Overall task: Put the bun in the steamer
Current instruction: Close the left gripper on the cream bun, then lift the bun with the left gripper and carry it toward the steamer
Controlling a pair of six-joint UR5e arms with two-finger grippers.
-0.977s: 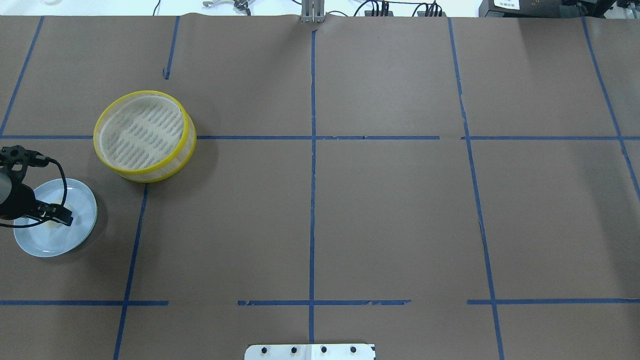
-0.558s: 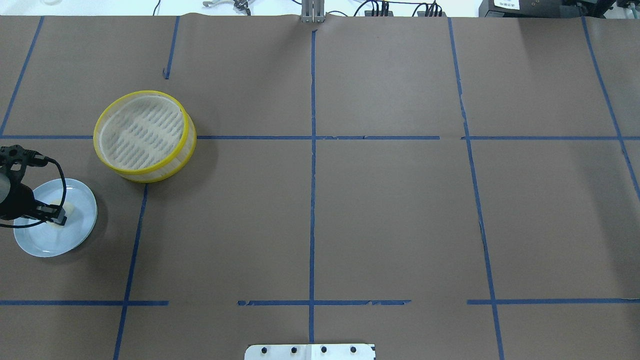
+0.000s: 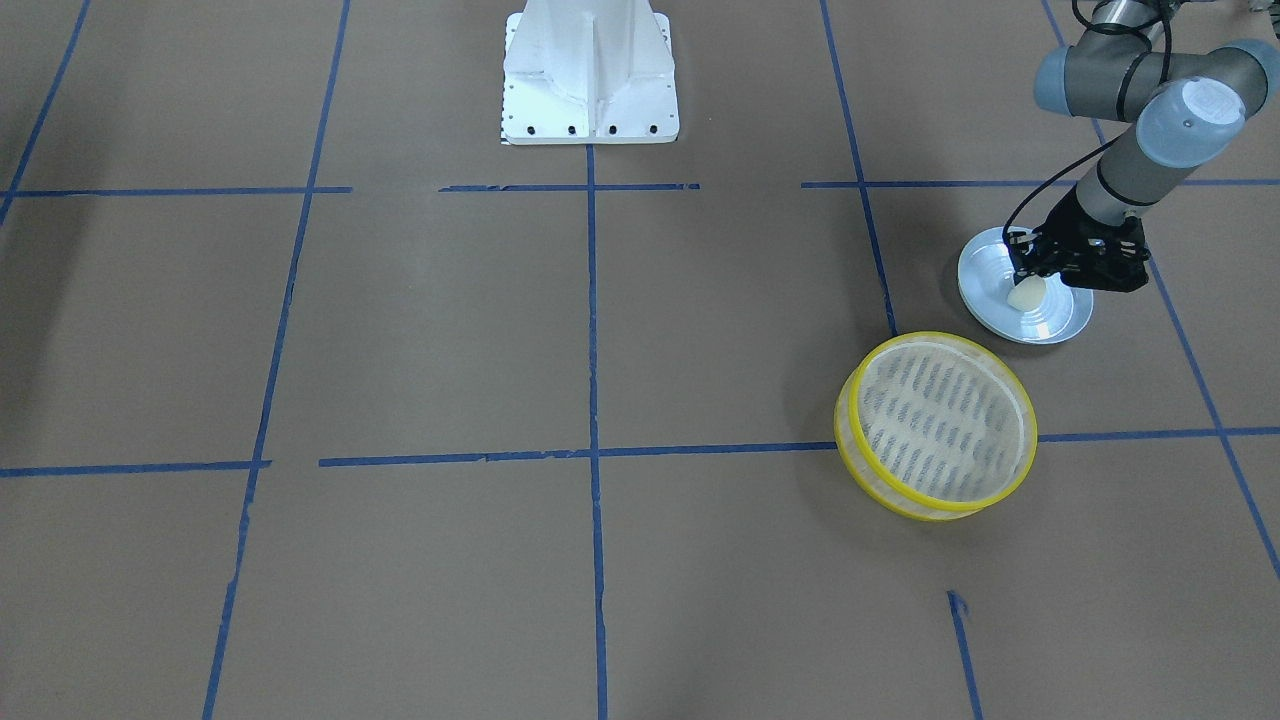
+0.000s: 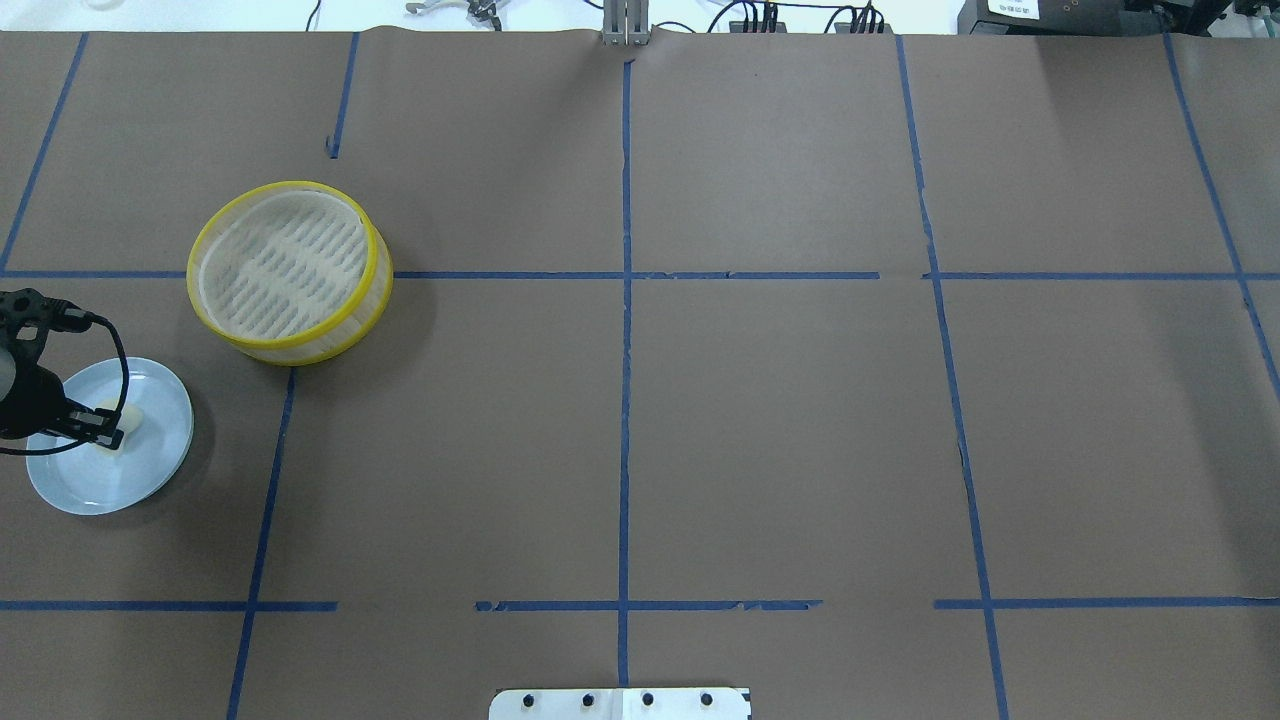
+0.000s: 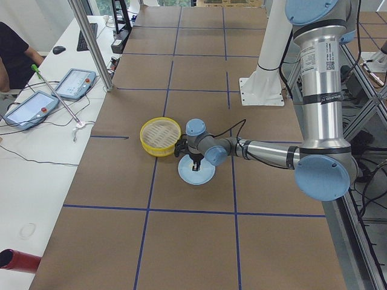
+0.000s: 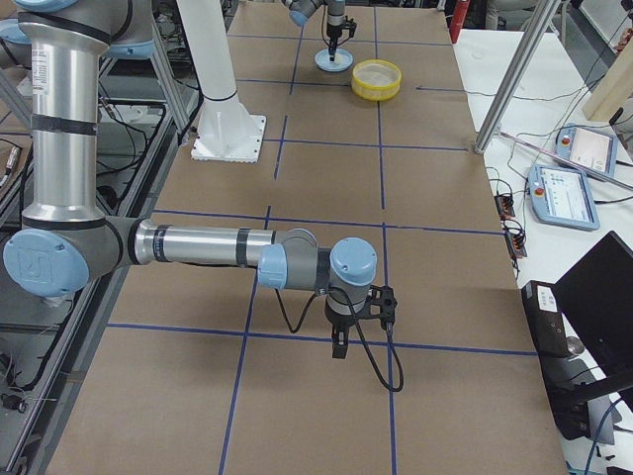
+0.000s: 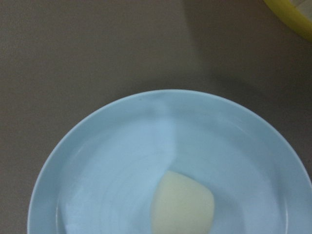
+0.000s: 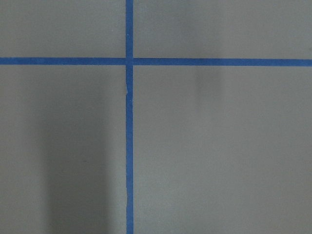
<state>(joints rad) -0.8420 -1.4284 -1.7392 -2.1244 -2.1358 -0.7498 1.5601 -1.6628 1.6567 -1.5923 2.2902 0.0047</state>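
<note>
The bun (image 4: pixel 133 418) is a small cream-white chunk lying on a light-blue plate (image 4: pixel 150 470) at the table's left. My left gripper (image 4: pixel 105 432) hovers low over the plate, its fingers closing on the bun. The front view shows the bun (image 3: pixel 1027 295) just below the left gripper (image 3: pixel 1035 275). In the left wrist view the bun (image 7: pixel 183 204) rests on the plate (image 7: pixel 122 146). The steamer (image 4: pixel 330 345), yellow-rimmed and empty, stands beyond the plate. My right gripper (image 6: pixel 338 346) hangs above the bare table far to the right, wide open.
Brown paper with blue tape lines (image 4: pixel 625 300) covers the table. The robot's white base (image 3: pixel 590 75) stands at the middle of the near edge. The steamer's rim (image 7: pixel 292 14) shows at the left wrist view's top right corner.
My left gripper has closed most of the way at the bun. The bun, plate and steamer have not moved.
</note>
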